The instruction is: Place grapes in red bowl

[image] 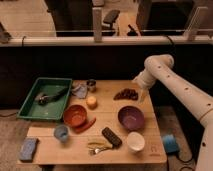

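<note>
The grapes [126,94], a flat dark reddish-purple bunch, lie on the wooden table [107,112] near its back right. The red bowl [75,115] stands left of centre, looking empty. My gripper [142,95] hangs from the white arm at the table's right edge, just right of the grapes and well above the tabletop.
A purple bowl [131,118] and a white bowl [135,141] stand in front of the grapes. A red-orange chili [85,125], a black remote [111,137], a yellow candle-like object [91,102], a metal cup [91,85], a green tray [46,98], a blue cup [61,133] and a blue sponge [28,148] are spread over the table.
</note>
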Available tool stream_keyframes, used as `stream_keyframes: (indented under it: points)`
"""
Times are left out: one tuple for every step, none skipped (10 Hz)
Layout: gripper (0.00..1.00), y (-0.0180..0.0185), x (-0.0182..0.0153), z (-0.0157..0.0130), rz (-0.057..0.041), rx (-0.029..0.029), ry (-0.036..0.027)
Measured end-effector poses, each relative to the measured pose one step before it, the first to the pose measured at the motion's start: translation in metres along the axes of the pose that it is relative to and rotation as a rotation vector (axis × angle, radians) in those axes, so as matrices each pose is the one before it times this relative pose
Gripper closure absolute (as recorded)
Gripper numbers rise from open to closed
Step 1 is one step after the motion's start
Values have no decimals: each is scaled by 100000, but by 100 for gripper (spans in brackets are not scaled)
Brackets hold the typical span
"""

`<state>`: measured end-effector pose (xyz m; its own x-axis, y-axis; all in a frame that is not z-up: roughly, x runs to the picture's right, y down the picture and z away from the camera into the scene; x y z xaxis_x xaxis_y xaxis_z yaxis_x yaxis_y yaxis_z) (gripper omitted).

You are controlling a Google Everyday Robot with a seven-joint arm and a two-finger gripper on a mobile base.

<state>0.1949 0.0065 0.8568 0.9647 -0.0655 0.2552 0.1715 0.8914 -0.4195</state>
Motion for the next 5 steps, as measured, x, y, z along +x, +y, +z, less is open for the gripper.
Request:
stream_keyframes:
  points:
    - [20,-150,156,999,1327,-249,483]
    - [20,-202,244,355,1459,288,486]
    - [20,-295,347,540,1401,209,640]
    - [20,-647,87,1267,1130,162,266]
    - [20,-457,120,674,419,25,302]
